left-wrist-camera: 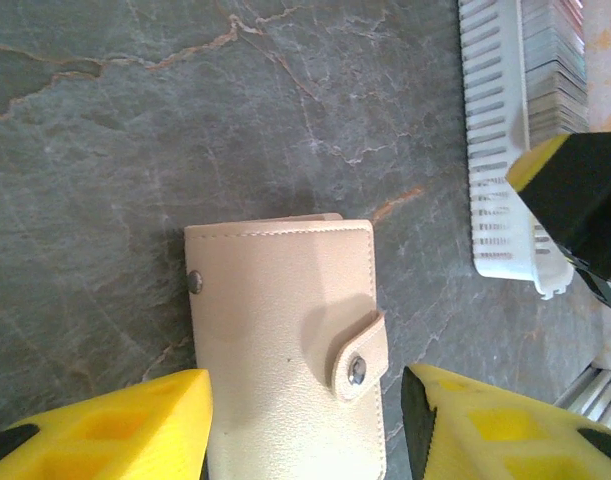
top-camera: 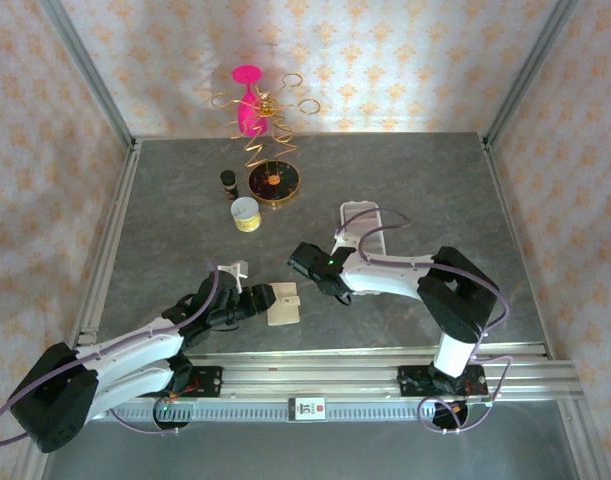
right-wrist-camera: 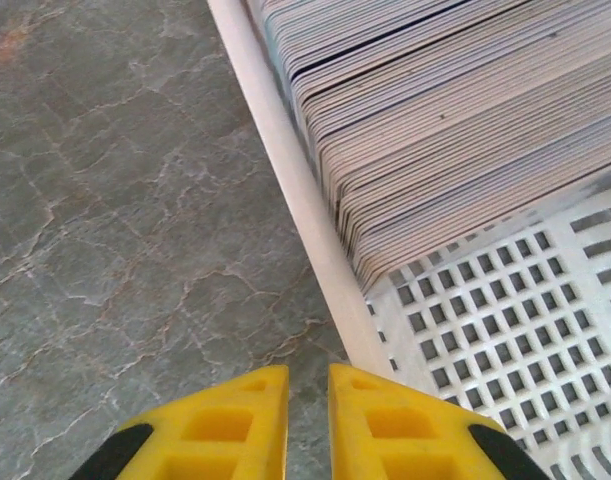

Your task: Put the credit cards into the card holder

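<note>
While left hand (left-wrist-camera: 305,400) spreads wide astride wallet (left-wrist-camera: 275,300), right hand (right-wrist-camera: 308,390) sits narrow; empty.

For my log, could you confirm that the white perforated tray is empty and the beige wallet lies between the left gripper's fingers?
Not quite: the white perforated tray holds a dense row of cards, as the right wrist view shows. The beige wallet does lie between the fingers of the left gripper.
</note>
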Robot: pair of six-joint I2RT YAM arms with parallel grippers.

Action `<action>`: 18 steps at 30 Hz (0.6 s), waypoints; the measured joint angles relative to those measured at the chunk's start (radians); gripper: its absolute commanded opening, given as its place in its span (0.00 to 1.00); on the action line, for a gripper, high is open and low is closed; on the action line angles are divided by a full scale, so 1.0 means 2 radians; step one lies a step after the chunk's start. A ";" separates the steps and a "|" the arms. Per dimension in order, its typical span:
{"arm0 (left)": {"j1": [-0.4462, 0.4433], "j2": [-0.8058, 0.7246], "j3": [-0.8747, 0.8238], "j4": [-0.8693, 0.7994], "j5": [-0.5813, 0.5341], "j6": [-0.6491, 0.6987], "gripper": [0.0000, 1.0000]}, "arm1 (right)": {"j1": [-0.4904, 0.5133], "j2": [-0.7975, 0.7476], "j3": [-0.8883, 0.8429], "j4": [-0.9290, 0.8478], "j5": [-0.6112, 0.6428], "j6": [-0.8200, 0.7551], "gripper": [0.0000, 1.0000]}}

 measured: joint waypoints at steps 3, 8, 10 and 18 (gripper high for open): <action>0.000 0.000 0.000 -0.007 -0.005 0.002 0.50 | 0.003 -0.018 -0.009 0.005 -0.006 -0.020 0.23; 0.000 -0.015 0.000 -0.014 -0.006 0.003 0.43 | 0.047 -0.071 -0.017 0.039 -0.039 -0.063 0.29; 0.000 -0.021 0.000 -0.015 -0.007 0.002 0.42 | 0.067 -0.081 -0.017 0.061 -0.062 -0.074 0.30; 0.000 -0.022 -0.002 -0.016 -0.007 0.002 0.42 | 0.105 -0.057 -0.017 0.111 -0.135 -0.098 0.33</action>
